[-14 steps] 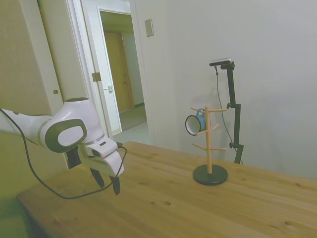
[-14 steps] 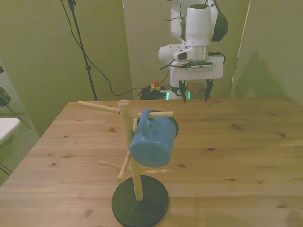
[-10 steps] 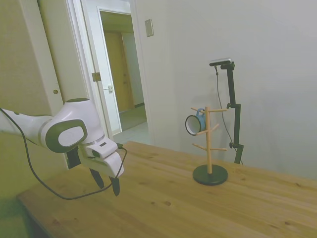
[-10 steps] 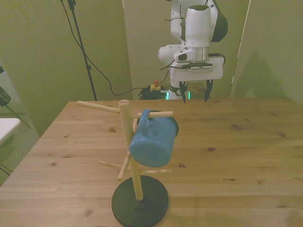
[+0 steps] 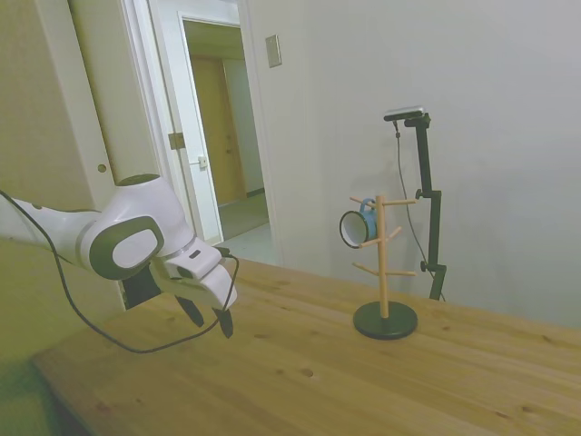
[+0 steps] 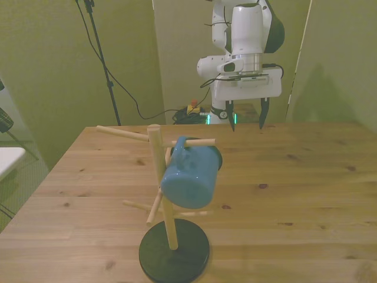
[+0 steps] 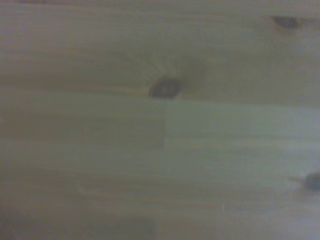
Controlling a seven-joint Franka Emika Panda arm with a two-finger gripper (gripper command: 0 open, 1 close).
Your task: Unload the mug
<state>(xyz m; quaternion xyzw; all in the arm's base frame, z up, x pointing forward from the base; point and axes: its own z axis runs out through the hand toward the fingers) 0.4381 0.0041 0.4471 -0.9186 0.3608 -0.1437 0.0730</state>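
The light-blue mug (image 6: 188, 173) hangs by its handle from an upper peg of the wooden peg stand (image 6: 164, 194), tilted with its bottom toward the front camera. From the side, the mug (image 5: 357, 225) shows its white inside and dark rim on the stand (image 5: 383, 263). My gripper (image 6: 247, 124) hovers above the table's far edge, well away from the stand, open and holding nothing. In the side view the gripper (image 5: 211, 318) hangs a little above the wood near the table's left end. The wrist view holds only blurred table wood (image 7: 160, 150).
The stand's round black base (image 6: 174, 247) sits near the table's front edge in the front view. A wide stretch of wooden table (image 5: 300, 363) lies between the gripper and the stand. An open doorway (image 5: 222, 136) lies behind the table.
The gripper has shifted slightly toward the stand and tilted, and toward the front view's right. Its fingers stay open. The mug and stand have not moved.
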